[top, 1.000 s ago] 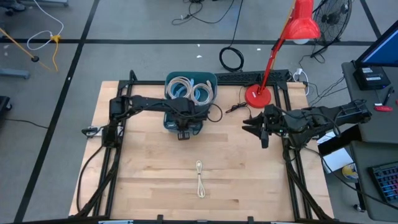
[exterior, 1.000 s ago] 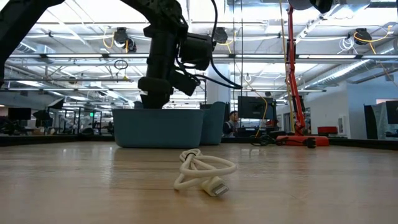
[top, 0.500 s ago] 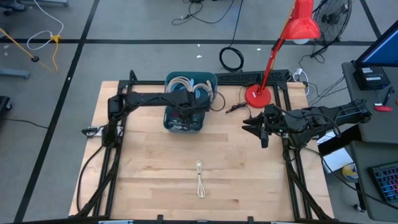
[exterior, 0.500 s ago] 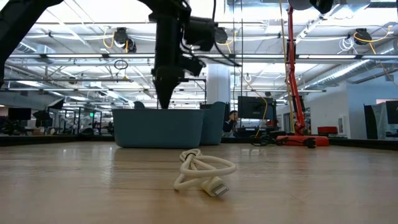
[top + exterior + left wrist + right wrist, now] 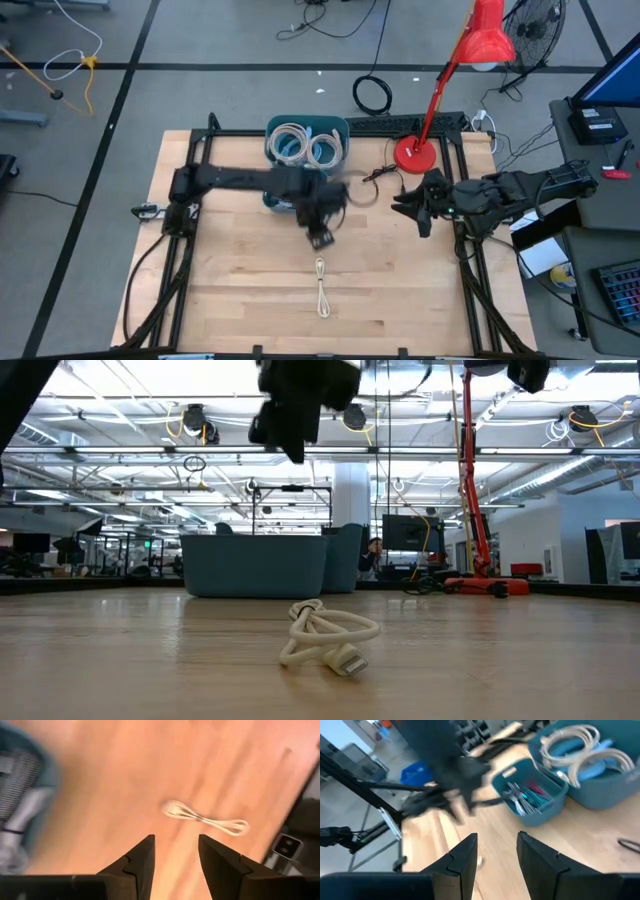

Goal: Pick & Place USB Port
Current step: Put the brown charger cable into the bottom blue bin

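Left gripper [image 5: 321,238] hangs high, fingers parted and empty, the white USB cable [image 5: 321,288] lying at its six o'clock on bare wooden table [image 5: 240,290], while right gripper [image 5: 408,207] waits half-open at three o'clock.

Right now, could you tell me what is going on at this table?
The left gripper is open and empty, above the table between the teal bins and the white USB cable, which lies coiled on the wood. The bins hold other coiled cables. The right gripper waits near the red lamp's base, holding nothing.
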Robot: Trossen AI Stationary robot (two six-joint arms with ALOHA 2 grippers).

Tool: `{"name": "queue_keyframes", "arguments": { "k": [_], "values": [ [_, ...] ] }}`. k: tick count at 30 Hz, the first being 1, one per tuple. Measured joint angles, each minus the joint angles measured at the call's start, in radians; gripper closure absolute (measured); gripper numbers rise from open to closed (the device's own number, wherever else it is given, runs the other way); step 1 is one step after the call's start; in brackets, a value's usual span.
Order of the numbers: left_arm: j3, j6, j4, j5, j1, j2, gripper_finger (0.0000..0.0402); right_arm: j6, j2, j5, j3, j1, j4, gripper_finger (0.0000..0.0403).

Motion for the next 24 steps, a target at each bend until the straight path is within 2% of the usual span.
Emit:
{"name": "queue_keyframes", "arguments": {
  "k": [3,6,12,16,19,24],
  "values": [
    [-0.006,-0.129,0.051,-0.039,-0.097,0.0,0.025,0.052,0.002,0.001,0.0,-0.003,-0.06,0.0273],
    [-0.007,-0.284,0.11,-0.124,-0.185,0.001,0.025,0.082,0.002,0.001,0.0,-0.004,-0.119,0.0273],
    [-0.007,-0.689,0.253,-0.256,-0.296,0.007,0.0249,0.111,0.002,-0.005,0.0,-0.004,-0.191,0.0273],
    [-0.007,-0.912,0.365,-0.317,-0.352,0.047,0.025,0.05,0.002,-0.082,0.0,-0.006,-0.194,0.0273],
    [-0.007,-1.061,0.436,-0.324,-0.386,0.092,0.025,-0.012,0.003,-0.161,0.0,-0.006,-0.194,0.0273],
    [-0.007,-1.184,0.458,-0.447,-0.42,0.122,0.025,-0.144,0.002,-0.263,0.0,-0.005,-0.196,0.0273]
  ]
}}
